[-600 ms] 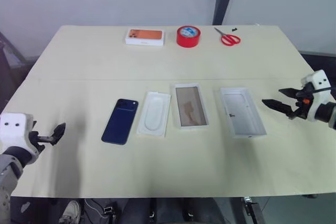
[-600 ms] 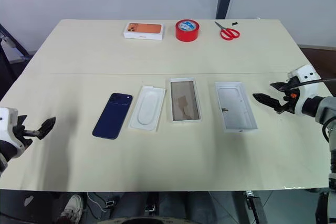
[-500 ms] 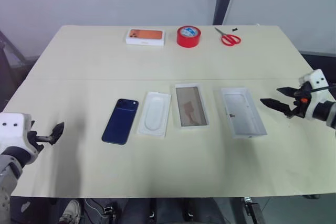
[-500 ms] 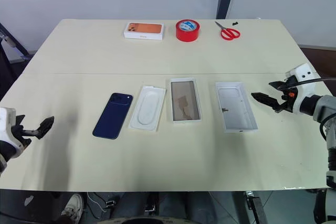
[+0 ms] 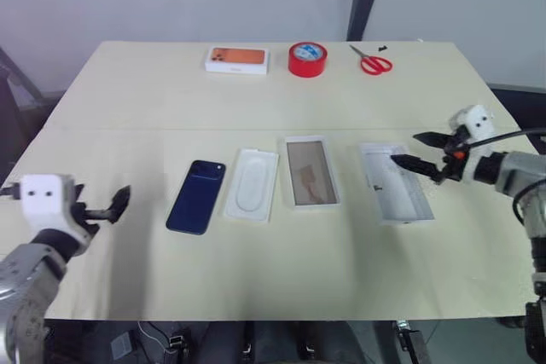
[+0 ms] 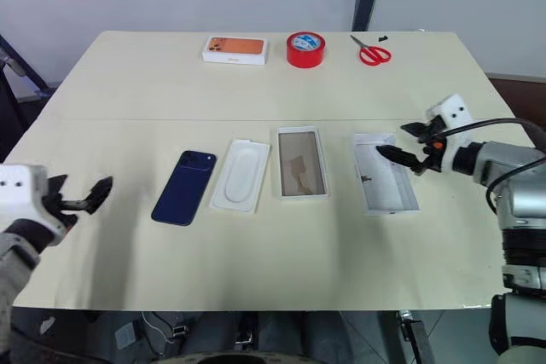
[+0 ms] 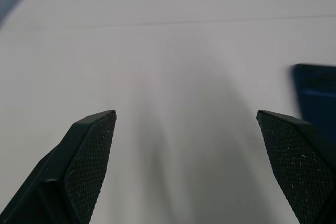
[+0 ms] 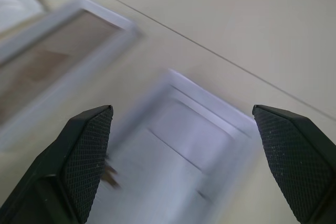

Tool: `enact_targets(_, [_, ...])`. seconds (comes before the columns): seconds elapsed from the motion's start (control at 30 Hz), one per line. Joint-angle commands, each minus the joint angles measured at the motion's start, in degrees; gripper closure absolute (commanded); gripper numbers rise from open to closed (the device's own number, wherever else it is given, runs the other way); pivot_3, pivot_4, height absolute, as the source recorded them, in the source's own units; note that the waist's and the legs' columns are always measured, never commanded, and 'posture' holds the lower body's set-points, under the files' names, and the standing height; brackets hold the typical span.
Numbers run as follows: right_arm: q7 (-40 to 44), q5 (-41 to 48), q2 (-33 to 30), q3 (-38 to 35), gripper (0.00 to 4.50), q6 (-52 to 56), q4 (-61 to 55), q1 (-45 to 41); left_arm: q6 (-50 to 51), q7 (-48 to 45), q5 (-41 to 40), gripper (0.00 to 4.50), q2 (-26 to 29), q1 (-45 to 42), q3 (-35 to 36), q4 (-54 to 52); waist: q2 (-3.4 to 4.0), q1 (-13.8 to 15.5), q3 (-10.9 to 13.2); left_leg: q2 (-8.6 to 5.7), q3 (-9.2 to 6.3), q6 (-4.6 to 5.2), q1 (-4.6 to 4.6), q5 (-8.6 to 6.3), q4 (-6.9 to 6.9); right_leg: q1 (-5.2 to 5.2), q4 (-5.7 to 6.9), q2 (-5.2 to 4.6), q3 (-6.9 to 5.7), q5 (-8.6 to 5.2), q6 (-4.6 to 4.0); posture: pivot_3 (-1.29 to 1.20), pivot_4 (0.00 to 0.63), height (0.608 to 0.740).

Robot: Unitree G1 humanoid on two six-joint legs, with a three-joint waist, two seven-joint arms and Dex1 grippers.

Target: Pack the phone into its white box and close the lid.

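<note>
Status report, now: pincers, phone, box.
Both pincers open, empty. Right pincer over the lid. Phone on table, outside the white box. Nothing in the way.

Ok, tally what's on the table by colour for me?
White: 4 – orange-phone box, rounded insert tray, brown-floored white box, plain-inside lid
Red: 2 – tape roll, scissors
Navy: 1 – glossy phone
Total: 7

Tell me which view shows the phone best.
The left eye view: the whole phone lies flat on the table, camera cluster at its far corner, left of the insert tray. The right eye view shows the same. The left wrist view catches one dark edge.
</note>
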Motion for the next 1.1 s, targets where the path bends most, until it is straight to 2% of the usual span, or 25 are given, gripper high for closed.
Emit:
enact_targets(0.03, [-0.88,2.64,0.99,-0.18,0.04,2.49,-8.35,-0.44,3.08,1.53,-3.75,0.00,-1.23,-3.28,-5.39,-5.16,0.00,-0.03,0.00,0.00,0.00,0.00,0.00,0.00,0.00,0.00,0.00,0.00,0.00,0.00,0.01,0.00,0.150,0.719])
enact_targets(0.17, [-1.45,2.75,2.42,3.20,0.04,4.07,-17.90,2.31,7.40,3.20,-6.36,0.00,-2.39,-6.87,-9.90,-5.40,0.00,-0.17,0.00,0.00,-0.01,-0.01,0.00,0.01,0.00,-0.01,0.02,0.04,-0.01,0.02,0.03,0.00,0.150,0.719])
enact_targets(0.27, [-3.61,2.89,4.80,6.36,0.04,5.77,-24.64,3.04,14.15,8.13,-6.42,0.00,-4.75,-12.66,-15.74,-4.23,0.00,-0.11,0.00,0.00,-0.02,-0.01,0.02,0.01,0.03,0.00,0.06,0.06,-0.01,0.02,0.03,0.00,0.150,0.719])
enact_targets(0.37, [-6.22,2.81,7.17,9.21,0.04,7.97,-30.14,3.47,19.68,10.41,-7.21,0.00,-6.79,-17.37,-17.59,-2.03,-0.02,-0.05,0.00,0.00,-0.04,-0.01,0.02,0.02,0.10,0.03,0.09,0.08,-0.02,0.02,0.04,0.00,0.150,0.719])
enact_targets(0.57, [-9.12,3.48,9.09,11.84,0.04,10.42,-37.46,6.64,28.20,11.11,-9.58,0.00,-10.19,-23.07,-17.52,1.52,-0.06,0.14,0.01,-0.01,-0.03,-0.28,0.00,0.18,0.14,0.05,0.06,0.12,-0.02,0.02,0.04,0.00,0.150,0.719])
enact_targets(0.83, [-11.43,3.58,10.46,13.00,0.04,11.47,-39.99,8.24,34.94,10.99,-10.23,0.00,-14.80,-26.46,-16.99,5.34,-0.08,0.08,0.01,-0.02,-0.04,-0.31,0.02,0.21,0.16,0.08,0.08,0.16,-0.02,0.02,0.04,0.00,0.150,0.719])
enact_targets(1.1, [-12.11,2.69,10.05,13.78,0.04,10.56,-39.89,7.90,36.51,11.00,-8.25,0.00,-17.28,-28.65,-16.18,9.83,-0.08,0.04,0.01,-0.02,-0.05,-0.31,0.05,0.22,0.16,0.11,0.07,0.18,-0.03,0.02,0.04,0.00,0.150,0.719])
